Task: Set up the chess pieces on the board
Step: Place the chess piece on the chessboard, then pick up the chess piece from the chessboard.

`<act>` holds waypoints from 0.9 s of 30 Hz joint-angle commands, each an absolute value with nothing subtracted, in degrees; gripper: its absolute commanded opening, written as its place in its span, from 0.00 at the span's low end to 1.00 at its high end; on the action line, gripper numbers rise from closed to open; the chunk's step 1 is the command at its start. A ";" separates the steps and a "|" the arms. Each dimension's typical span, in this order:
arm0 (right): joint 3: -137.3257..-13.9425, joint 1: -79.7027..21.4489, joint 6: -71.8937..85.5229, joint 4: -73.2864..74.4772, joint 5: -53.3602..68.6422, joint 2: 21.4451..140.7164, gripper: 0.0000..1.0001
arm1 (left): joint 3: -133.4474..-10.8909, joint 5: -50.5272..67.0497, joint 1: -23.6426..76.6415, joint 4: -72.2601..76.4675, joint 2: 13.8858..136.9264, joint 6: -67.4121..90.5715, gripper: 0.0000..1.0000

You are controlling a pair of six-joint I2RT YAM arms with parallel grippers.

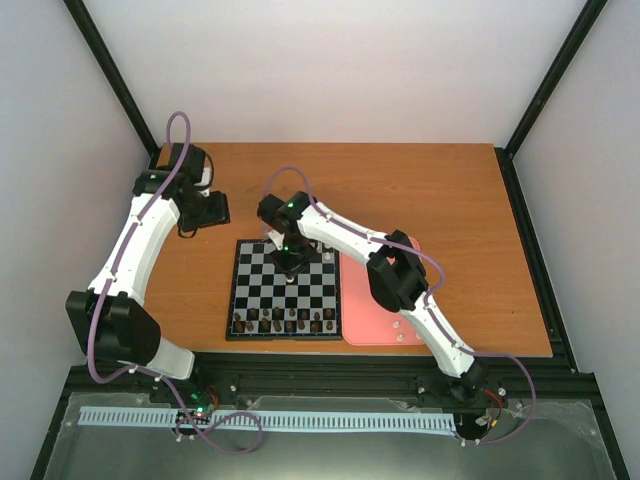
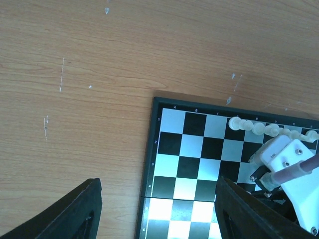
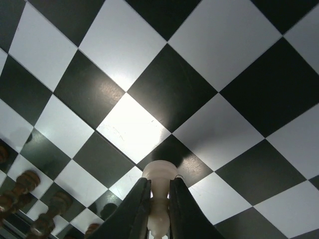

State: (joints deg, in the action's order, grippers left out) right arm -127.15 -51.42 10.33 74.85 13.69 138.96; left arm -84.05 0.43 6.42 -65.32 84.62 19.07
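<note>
Noted on the wooden surface: the board at near centre, with a pink tray just beside or touching its right edge. A few pale chess pieces standing at the tray's near end, judged as already placed there.

Left pincer parked over bare surface beyond the board's far-left corner, released and grasping nothing. Judged as kept clear of the working arm.

Right pincer low over the board's far half, clenched on a white piece. Gripped by the stem, with the wider end protruding past the fingertips toward the board. Judged to be the base, presented for an upright set-down. Contact with the square not confirmable.

Dark pieces ranked along the board's near edge.

Shown clearly by the left wrist view only: a row of white pieces along the far edge, running rightward from about mid-board, with the left squares bare. Also the wide gap of the left pincer.

Shown by the right wrist view only: the grip itself. Shown by the top view only: the tray and the overall layout.
</note>
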 commanded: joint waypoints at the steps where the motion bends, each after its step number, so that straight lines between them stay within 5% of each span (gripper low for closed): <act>1: -129.20 -51.50 10.62 75.36 12.60 140.23 0.15 | -83.54 1.15 5.88 -64.81 82.99 19.54 0.64; 6: -128.94 -51.50 9.90 75.30 12.16 136.04 0.46 | -83.17 1.89 5.82 -65.49 82.83 18.99 0.65; 15: -125.68 -49.58 10.72 76.31 10.57 122.30 0.52 | -80.39 10.53 7.28 -65.83 81.22 18.53 0.60; 27: -85.36 -29.97 11.78 68.78 4.49 94.06 0.59 | -72.43 10.03 32.26 -63.36 82.42 28.25 0.61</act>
State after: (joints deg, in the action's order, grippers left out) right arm -95.29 -33.52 11.79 70.41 7.86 97.25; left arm -74.02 9.67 29.54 -65.23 81.49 23.31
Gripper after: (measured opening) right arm 0.566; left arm 0.605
